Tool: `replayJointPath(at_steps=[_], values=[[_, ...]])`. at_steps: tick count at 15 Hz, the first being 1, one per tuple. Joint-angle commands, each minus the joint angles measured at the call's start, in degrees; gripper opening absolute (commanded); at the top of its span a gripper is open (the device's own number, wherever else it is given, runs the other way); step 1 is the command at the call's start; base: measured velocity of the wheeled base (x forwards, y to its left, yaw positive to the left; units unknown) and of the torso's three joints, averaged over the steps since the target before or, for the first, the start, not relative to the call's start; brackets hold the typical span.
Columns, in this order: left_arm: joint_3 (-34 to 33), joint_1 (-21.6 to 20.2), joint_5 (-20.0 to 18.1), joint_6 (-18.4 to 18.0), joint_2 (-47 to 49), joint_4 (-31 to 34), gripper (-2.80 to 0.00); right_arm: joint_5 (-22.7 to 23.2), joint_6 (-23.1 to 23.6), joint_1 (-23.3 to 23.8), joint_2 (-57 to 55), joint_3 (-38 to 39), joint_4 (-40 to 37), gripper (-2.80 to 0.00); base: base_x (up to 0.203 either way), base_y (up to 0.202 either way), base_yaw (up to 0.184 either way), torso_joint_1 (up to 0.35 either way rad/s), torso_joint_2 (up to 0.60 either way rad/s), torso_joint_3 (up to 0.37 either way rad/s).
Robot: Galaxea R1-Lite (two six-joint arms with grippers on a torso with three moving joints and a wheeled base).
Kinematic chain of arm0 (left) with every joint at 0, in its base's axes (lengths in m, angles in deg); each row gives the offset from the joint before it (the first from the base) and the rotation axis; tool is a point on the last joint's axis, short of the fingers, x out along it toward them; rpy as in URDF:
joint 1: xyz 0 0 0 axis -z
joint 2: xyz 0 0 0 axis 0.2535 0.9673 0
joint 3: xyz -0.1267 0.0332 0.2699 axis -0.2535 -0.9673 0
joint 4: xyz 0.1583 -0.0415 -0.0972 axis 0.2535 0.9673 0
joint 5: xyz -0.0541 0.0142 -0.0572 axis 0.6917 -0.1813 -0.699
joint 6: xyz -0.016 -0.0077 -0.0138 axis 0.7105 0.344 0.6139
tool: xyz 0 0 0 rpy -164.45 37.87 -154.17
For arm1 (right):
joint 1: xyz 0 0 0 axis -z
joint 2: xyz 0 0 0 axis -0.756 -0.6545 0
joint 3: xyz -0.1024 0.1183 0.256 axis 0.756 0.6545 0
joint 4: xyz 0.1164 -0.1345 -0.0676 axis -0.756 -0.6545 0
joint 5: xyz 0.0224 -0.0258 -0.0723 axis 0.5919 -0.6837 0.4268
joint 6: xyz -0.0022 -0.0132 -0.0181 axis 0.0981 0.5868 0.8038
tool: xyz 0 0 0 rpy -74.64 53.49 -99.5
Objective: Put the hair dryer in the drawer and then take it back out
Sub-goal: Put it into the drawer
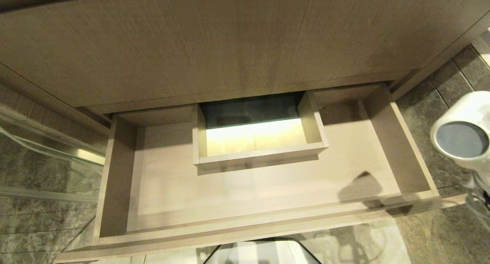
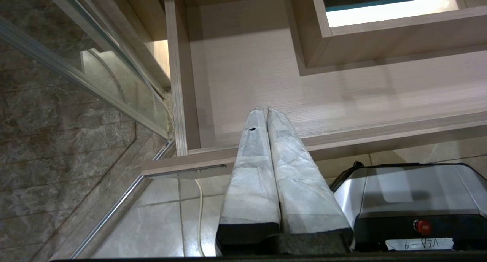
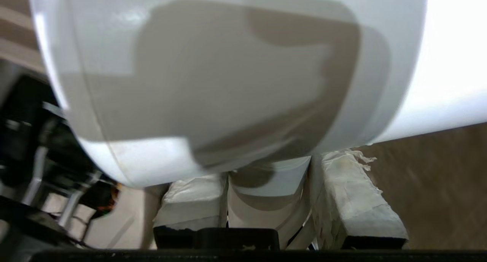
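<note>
head view: drawer [image 1: 245,195] pulled open, nothing inside. hair dryer [image 1: 463,135] off drawer's right edge, handle clamped in right gripper [image 3: 266,205]. left gripper [image 2: 266,113] closed, idle by drawer's front edge. both put-in and take-out left, i reckon.

The right gripper [image 3: 268,201] clamps the hair dryer [image 3: 228,83] by its white handle.

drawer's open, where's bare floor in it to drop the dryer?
The drawer floor is bare left and right of the boxed cut-out, and along the strip between it and the front. Tightest behind, beside the cut-out's walls. The dryer, in the right hand, is off the drawer's right side.
</note>
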State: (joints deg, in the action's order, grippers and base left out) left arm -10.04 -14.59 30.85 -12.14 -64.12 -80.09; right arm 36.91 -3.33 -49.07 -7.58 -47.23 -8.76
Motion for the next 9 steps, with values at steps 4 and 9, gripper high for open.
replayJointPath(at_steps=[4, 9], values=[[0.0, 0.0, 0.0, 0.0, 0.0, 0.0, -2.8, 6.5, -0.1, 1.7, -29.4, -15.7, 3.7, -2.8, 0.0, 0.0, 0.0, 0.0, 0.0, 0.0], [-0.1, 0.0, 0.0, 0.0, 0.0, 0.0, -2.8, 4.6, 0.0, 5.7, -45.8, -27.2, 5.2, -2.8, 0.0, 0.0, 0.0, 0.0, 0.0, 0.0]])
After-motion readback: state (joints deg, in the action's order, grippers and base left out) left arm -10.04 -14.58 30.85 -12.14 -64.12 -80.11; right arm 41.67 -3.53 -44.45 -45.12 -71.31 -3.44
